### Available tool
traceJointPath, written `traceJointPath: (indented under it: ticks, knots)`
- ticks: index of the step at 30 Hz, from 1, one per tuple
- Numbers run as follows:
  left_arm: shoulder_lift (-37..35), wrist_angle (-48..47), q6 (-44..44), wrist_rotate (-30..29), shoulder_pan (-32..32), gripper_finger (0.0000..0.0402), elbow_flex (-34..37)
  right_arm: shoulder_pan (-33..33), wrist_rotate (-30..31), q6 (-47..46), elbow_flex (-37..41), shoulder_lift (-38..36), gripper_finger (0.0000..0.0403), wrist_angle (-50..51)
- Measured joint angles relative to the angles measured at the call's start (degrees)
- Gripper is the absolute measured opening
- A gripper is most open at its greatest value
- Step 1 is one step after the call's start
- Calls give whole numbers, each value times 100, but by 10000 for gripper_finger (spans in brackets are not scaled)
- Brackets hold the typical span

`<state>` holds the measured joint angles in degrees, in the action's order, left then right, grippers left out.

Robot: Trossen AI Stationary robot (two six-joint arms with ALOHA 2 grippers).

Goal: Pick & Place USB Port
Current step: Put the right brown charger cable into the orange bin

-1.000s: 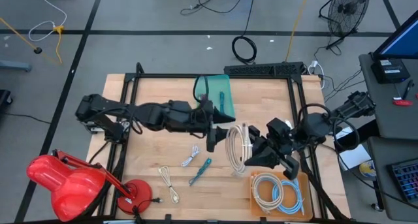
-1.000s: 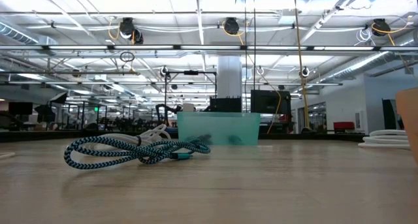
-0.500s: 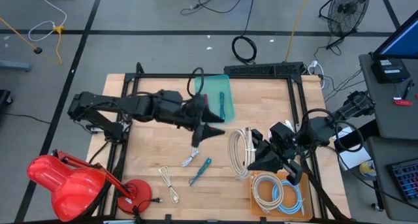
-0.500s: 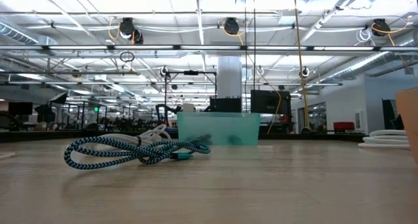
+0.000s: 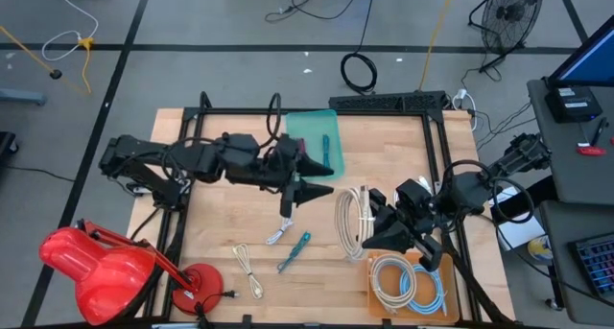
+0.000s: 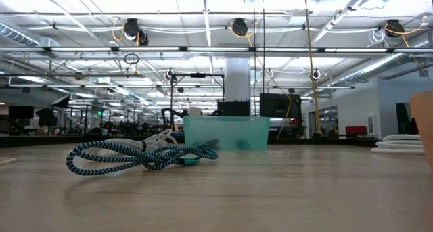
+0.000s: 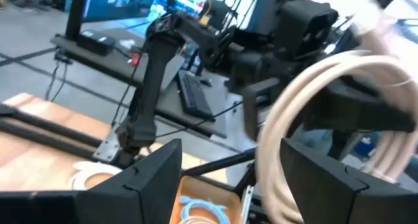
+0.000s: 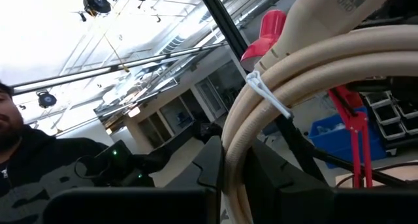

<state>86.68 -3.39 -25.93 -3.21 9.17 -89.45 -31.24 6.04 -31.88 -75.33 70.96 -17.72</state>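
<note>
step: right gripper point(image 5: 382, 227) pinching beige coiled cable point(image 5: 350, 221) mid-table, holding it still near orange tray point(image 5: 376, 297) near-right | left gripper point(image 5: 309, 189) spread, empty, hovering centre | next: lowering coil into tray, releasing

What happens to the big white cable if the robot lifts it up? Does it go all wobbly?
Probably a bit wobbly. The white cable is a bundle of long loops, so the free end would likely sag and swing from the right gripper. A tie binds it, so it should stay bunched. It looks thick, so likely springy, not limp.
</note>
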Motion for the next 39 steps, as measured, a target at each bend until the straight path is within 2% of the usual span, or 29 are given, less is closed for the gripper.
traceJointPath:
  ticks: [14,29,39]
  knots:
    - [507,935,-129,421,28,262,4,11,45,-15,0,-4,27,131]
    - [648,928,-162,385,26,262,9,58,173,-39,0,-4,27,241]
    - [852,1312,-293,471,-15,262,2,92,181,-85,0,-4,27,251]
